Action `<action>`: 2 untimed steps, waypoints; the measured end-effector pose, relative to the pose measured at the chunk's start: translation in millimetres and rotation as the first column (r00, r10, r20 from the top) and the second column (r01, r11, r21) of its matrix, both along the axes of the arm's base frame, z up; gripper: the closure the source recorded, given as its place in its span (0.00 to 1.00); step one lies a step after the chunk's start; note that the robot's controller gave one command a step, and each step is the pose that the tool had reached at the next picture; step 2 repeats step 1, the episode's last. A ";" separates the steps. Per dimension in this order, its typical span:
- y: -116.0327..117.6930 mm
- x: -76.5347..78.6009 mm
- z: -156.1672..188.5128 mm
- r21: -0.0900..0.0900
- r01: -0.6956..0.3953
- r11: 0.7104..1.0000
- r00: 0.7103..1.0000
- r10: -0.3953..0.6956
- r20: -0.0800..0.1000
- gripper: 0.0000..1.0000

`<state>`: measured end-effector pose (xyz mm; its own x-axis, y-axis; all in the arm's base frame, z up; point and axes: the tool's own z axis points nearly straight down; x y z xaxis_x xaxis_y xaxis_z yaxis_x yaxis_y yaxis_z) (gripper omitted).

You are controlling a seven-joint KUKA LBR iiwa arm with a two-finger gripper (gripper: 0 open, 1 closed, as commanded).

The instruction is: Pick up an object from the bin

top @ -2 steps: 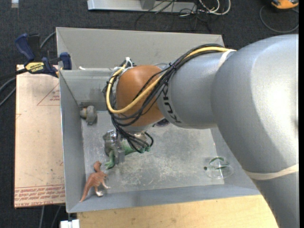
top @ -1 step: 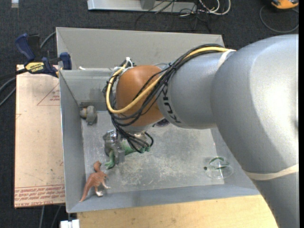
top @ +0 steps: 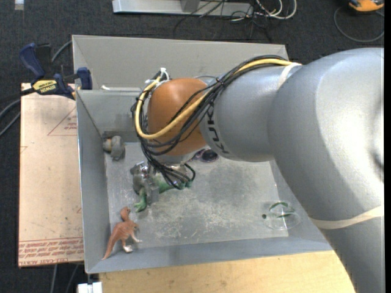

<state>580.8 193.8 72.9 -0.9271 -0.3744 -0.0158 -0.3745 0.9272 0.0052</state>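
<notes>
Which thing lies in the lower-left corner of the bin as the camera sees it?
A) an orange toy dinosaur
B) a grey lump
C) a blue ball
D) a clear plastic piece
A: the orange toy dinosaur lies in that corner of the bin, just below the gripper.

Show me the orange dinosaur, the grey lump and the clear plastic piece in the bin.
orange dinosaur [top: 124, 231], camera view, on its body.
grey lump [top: 114, 147], camera view, on its middle.
clear plastic piece [top: 280, 215], camera view, on its middle.
</notes>
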 end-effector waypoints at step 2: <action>11.8 -8.8 137.3 -0.002 -0.040 0.999 0.999 0.040 -0.002 1.00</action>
